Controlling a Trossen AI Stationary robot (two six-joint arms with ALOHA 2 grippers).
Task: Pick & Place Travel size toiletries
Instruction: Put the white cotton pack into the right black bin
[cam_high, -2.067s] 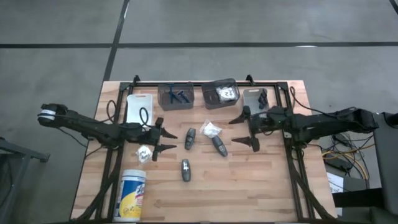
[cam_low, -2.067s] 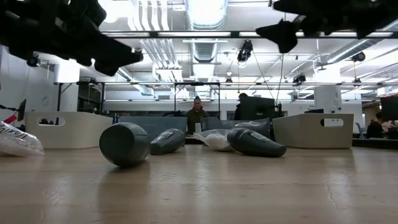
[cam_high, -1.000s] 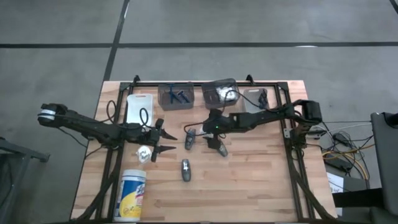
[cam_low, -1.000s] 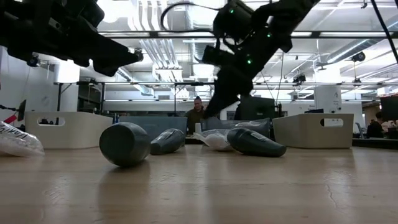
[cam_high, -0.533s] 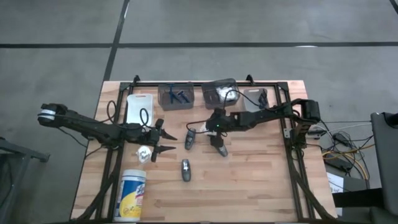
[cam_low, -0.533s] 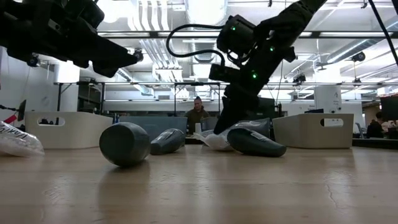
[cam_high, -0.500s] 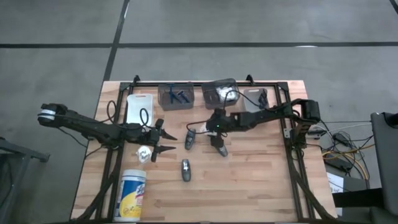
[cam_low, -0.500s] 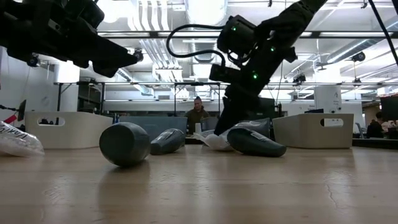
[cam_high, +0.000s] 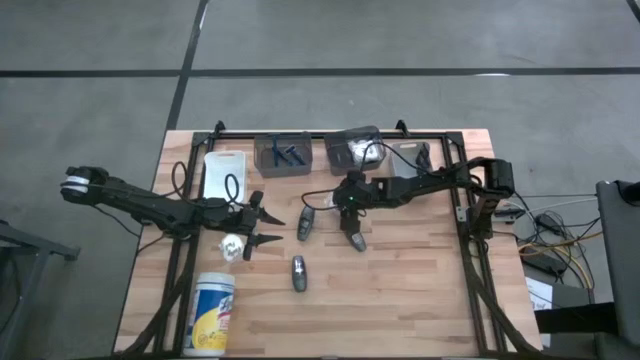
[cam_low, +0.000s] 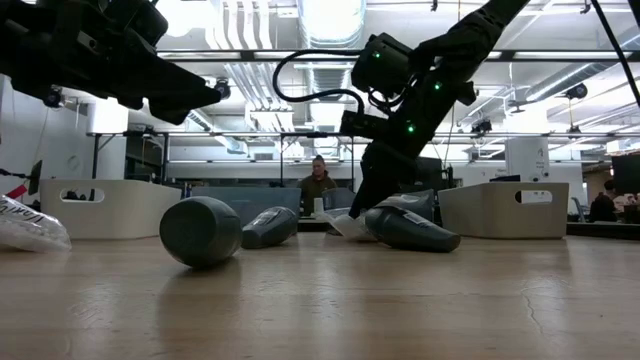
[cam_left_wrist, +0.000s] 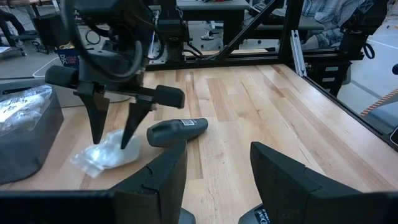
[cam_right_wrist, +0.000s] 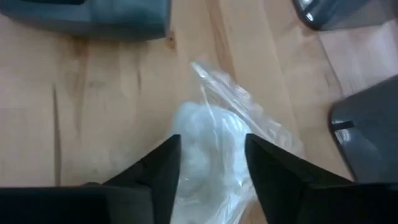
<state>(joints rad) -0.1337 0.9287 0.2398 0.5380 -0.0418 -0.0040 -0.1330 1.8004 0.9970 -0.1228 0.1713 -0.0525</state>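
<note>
Change: the right arm, earlier drawn back near the worktop's right side, has swung across to the middle and come down over the white packet; the left arm has not shifted.
Worktop (cam_high: 420, 300): wooden, with bins along its far edge and the loose toiletries spread around the middle.
Landmark: the white packet (cam_right_wrist: 208, 146), a crumpled clear bag with white filling, lying at mid-worktop; places below are given from it.
Canister (cam_high: 212, 312): tall, white, well apart from the packet at the near left corner; not part of the job.
Bins: a grey bin (cam_high: 281, 154) with thin blue sticks and a clear bin (cam_high: 352, 148) sit just beyond the packet on the far side.
Right gripper (cam_right_wrist: 210, 163): directly over the packet, fingers straddling it and narrowing, both pads at the bag's sides; whether it has the bag firmly pinched I cannot tell.
Left gripper (cam_high: 268, 229): well to the packet's left, hovering over a second small white packet (cam_high: 232, 246), fingers partly apart and grasping nothing.
Grey tubes: one (cam_high: 354, 238) just beside the packet on the near side, one (cam_high: 305, 223) a little to its left, a third (cam_high: 298, 272) farther toward the near edge.
Step in hand: by my reading, the pick of the packet, at the closing stage.
Next move: likely finish the squeeze, lift straight up to clear the neighbouring tube, then carry toward a far bin; thin film may slip or bunch.
</note>
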